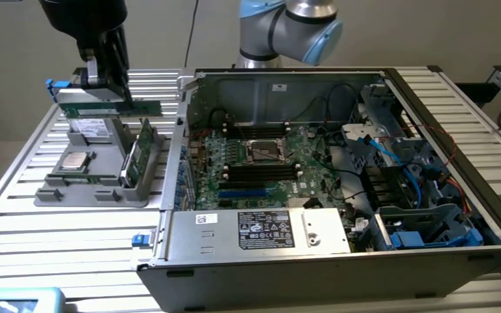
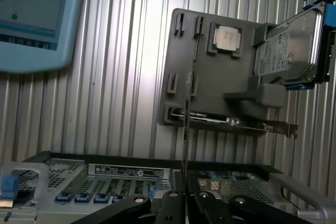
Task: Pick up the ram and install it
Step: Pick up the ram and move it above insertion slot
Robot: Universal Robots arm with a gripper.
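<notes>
Exterior view: the jaws are clamped on the ram [image 1: 111,107] and hold it level in the air – above the far end of the grey tray [image 1: 94,194], to the exterior view's left of the open computer case [image 1: 320,261]. A hard drive [image 1: 89,127], a processor chip [image 1: 76,161] and upright green cards [image 1: 139,153] sit in the tray on the slatted desk [image 1: 59,228]. Inside the case the motherboard [image 1: 259,163] lies flat. Wrist view – the ram [image 2: 185,124] shows edge-on as a thin line running out from between the jaws
</notes>
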